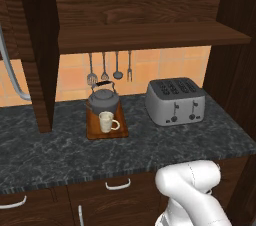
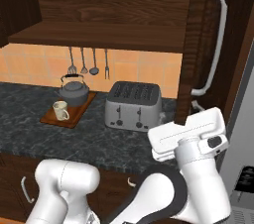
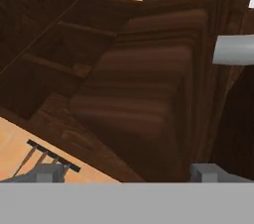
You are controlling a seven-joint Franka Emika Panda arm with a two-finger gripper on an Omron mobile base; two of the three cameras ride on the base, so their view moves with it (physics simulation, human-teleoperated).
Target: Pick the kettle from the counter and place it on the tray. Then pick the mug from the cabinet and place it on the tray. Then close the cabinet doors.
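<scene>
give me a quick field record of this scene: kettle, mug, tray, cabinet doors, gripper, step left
kettle: on the tray, back half
mug: on the tray, in front of the kettle
toaster: on the counter, right of the tray
cabinet doors: open
gripper: open, holding nothing, close to the right door's front edge
step left: close the doors
</scene>
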